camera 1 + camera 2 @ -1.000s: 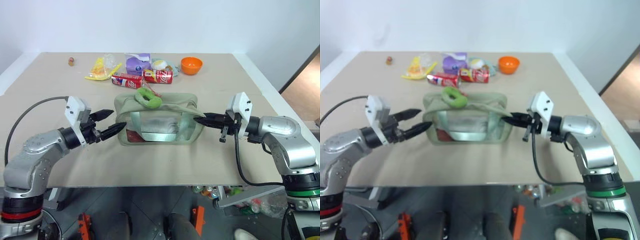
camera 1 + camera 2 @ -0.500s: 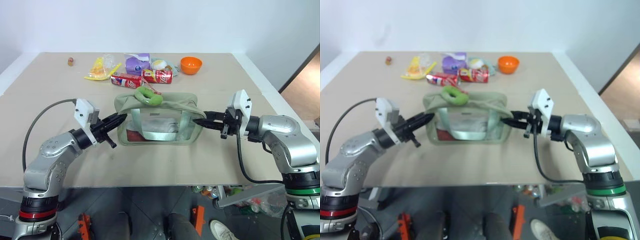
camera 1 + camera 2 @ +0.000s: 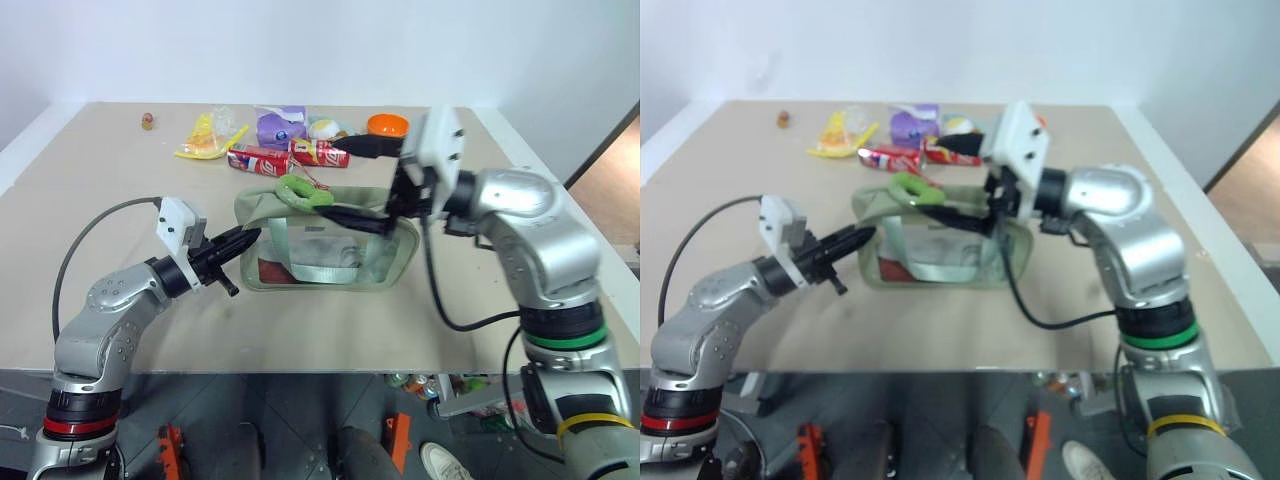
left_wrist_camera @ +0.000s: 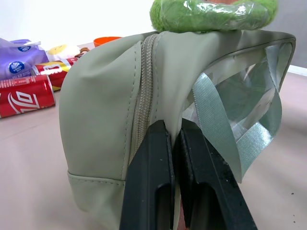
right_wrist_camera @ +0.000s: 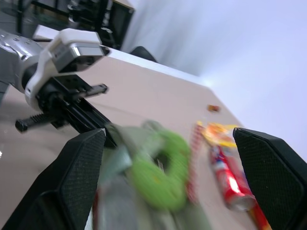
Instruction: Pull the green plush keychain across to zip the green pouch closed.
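The left fingers (image 4: 184, 191) are pinched shut on the green pouch (image 3: 330, 240) at its end wall, anchoring it. The right fingers (image 5: 163, 177) are spread wide, poised over the green plush keychain (image 3: 300, 191) atop the pouch. They should close squarely on the plush, then draw it level along the zipper. Through the pouch's clear side, red packaging shows.

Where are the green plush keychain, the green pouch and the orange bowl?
green plush keychain (image 3: 299, 192): left eye view, its curved body.
green pouch (image 3: 330, 250): left eye view, its clear side.
orange bowl (image 3: 385, 123): left eye view, its rim.
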Robot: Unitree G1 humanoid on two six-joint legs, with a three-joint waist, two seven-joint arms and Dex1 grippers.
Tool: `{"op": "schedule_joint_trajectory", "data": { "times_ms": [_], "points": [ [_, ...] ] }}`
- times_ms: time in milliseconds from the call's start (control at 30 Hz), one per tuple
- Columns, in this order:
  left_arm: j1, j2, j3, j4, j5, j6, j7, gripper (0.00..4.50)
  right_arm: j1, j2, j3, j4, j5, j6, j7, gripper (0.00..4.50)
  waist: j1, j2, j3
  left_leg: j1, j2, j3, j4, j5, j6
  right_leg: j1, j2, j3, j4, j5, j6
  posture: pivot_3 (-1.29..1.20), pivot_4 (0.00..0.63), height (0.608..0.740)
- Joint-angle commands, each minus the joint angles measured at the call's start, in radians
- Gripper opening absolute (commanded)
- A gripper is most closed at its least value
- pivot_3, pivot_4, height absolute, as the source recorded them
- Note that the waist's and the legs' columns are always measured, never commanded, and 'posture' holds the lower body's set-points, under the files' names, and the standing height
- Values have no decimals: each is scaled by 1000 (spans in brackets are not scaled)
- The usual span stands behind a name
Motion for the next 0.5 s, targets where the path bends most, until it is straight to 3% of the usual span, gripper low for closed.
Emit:
{"op": "schedule_joint_trajectory", "data": {
  "times_ms": [33,67,133,233,333,367,500],
  "points": [
    [-15,-6,-26,-34,-11,12,5,0,-33,26,20,64,-62,-60,-12,4475,0,0,0,-1,-1,0,0,0,0,0,-1,0,0,0,0,0,150,740],
    [-16,-8,-30,-36,-11,13,8,0,-36,30,24,85,-71,-67,-7,4075,0,0,0,-1,-1,0,0,0,0,0,-1,0,0,0,0,0,150,740],
    [-18,-15,-35,-39,-13,14,16,0,-33,30,36,127,-102,-96,7,3711,0,0,0,-1,-2,0,0,0,0,0,-2,0,0,0,0,0,150,740],
    [-18,-19,-37,-44,-13,17,25,0,-27,37,24,151,-109,-111,15,2524,0,0,0,-1,-2,-1,0,0,0,-1,-1,0,0,0,0,0,150,740],
    [-12,-19,-35,-48,-13,20,30,0,-18,31,13,149,-107,-116,25,1633,0,0,0,-1,-1,-1,0,0,0,-1,-1,0,0,0,0,0,150,740],
    [-10,-18,-35,-49,-14,22,32,0,-14,26,11,146,-106,-117,29,1082,0,0,0,-1,-2,-1,0,0,0,-1,-1,-1,0,0,0,0,150,740],
    [-6,-12,-32,-51,-13,26,33,0,0,13,-12,121,-88,-113,42,42,0,0,0,-1,-2,-1,0,0,0,0,-1,0,0,0,0,0,150,740]
  ]
}}
